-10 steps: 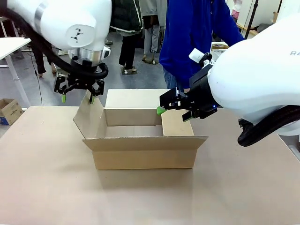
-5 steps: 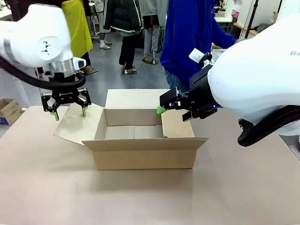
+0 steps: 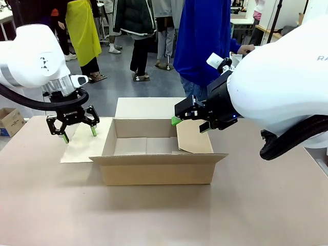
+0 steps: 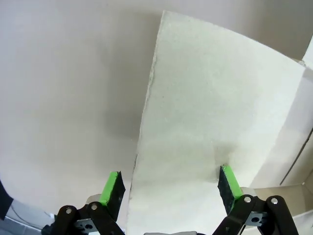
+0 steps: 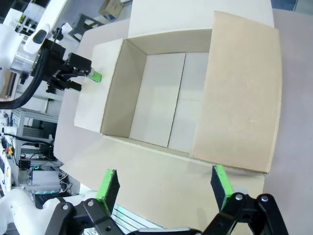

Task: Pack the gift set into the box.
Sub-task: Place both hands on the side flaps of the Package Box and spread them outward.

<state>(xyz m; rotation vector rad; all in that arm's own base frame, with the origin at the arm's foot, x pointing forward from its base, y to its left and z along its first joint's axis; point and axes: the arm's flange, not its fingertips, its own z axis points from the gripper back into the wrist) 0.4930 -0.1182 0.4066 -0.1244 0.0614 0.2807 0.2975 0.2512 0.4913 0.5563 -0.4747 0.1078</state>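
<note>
The brown cardboard box stands open in the middle of the table, and its inside holds nothing. Its left flap lies folded out, roughly level above the table. My left gripper hovers open just above that flap, whose pale surface sits below the green pads. My right gripper is open over the box's right side, beside the slanting right flap. From the right wrist, the box lies beneath the open gripper. The gift set is out of view.
A person in a blue top stands at the far side behind the box. The back flap and front flap are folded out. A small carton sits off the table's left. Bare tabletop lies in front.
My left gripper has moved left and down, and the box's left flap has gone from raised to roughly level above the table. The right arm has not moved.
</note>
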